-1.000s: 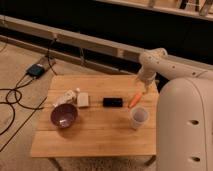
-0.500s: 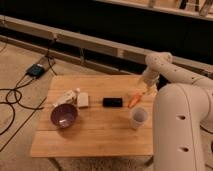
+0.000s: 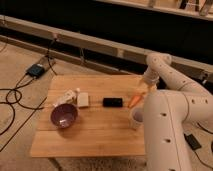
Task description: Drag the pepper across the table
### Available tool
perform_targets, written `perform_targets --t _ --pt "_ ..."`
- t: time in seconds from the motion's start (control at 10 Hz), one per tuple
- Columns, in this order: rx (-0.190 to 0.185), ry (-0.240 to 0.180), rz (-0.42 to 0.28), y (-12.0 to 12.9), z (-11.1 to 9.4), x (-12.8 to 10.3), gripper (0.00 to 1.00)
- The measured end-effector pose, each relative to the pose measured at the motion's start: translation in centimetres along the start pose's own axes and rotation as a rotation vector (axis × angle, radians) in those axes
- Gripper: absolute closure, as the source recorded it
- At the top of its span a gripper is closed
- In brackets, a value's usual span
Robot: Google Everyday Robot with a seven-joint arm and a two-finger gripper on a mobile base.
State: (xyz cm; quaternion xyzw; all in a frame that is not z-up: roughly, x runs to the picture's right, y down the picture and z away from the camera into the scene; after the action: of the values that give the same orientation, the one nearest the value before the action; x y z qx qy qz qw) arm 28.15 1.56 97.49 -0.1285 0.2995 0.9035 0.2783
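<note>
- Pepper (image 3: 135,100), a slender orange tapered piece, lies at the right-hand side of the light wood table (image 3: 100,136), right of centre in the frame, its length slanting from lower left to upper right.
- Just above its upper end the robot's gripper (image 3: 143,90) hangs from the white arm that curves down from the upper right. Its jaws stand apart with nothing clasped, and whether it touches the pepper cannot be told.
- A black block (image 3: 112,102) sits just left of the pepper, and a translucent cup (image 3: 135,118) stands just below it, partly hidden by the robot's white body (image 3: 172,132) in the lower right.
- Further left are a white block (image 3: 83,99), a crumpled packet (image 3: 67,96) and a purple bowl (image 3: 64,116).
- Judged by its size, the pepper is likely light and stiff, with a smooth skin that may slip or roll under a sideways push.
- The thicker part near the middle looks the best place to take hold, jaws set across its width and pressed low, so that it slides along the planks rather than pivots.
- Any pull towards the left or bottom of the frame risks nudging the block or the cup.
</note>
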Motion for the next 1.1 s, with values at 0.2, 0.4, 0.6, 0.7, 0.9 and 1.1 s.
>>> perform_targets --t 0.2,0.4,0.6,0.7,0.9,1.1 --pt "0.008 0.003 -0.003 -0.04 0.1 -0.01 0.35" --pt "0.008 0.003 -0.003 -0.04 0.12 -0.01 0.35" --pt "0.008 0.004 -0.004 -0.03 0.15 0.03 0.35" --pt "0.008 0.004 -0.004 -0.04 0.17 0.05 0.35" --pt "0.014 -0.015 -0.016 -0.25 0.37 -0.42 0.35" --pt "0.021 -0.035 -0.025 -0.37 0.43 -0.82 0.35"
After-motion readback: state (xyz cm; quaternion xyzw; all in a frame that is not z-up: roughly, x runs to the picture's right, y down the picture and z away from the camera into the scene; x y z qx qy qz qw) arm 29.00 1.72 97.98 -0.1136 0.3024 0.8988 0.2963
